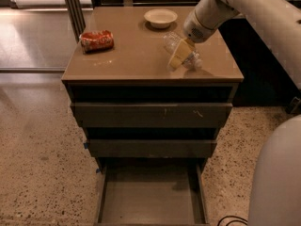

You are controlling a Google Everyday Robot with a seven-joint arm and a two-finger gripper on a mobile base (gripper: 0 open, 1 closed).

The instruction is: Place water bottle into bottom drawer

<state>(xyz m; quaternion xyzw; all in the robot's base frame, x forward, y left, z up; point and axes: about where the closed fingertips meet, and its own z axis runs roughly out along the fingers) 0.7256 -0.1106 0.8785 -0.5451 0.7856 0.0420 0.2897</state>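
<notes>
The water bottle (187,55), clear and crinkled, lies on its side on the right half of the brown cabinet top (136,60). My gripper (179,55) hangs from the white arm that comes in from the upper right. It is down at the bottle, with its yellowish tip against the bottle's near side and hiding part of it. The bottom drawer (150,201) is pulled out at the cabinet's foot, and its flat grey floor is bare. The two upper drawers stand only slightly out.
A crushed red-orange can (96,40) lies on the left of the cabinet top. A white bowl (160,18) sits at the back. My white body (277,182) fills the lower right, with a black cable (230,220) on the speckled floor beside it.
</notes>
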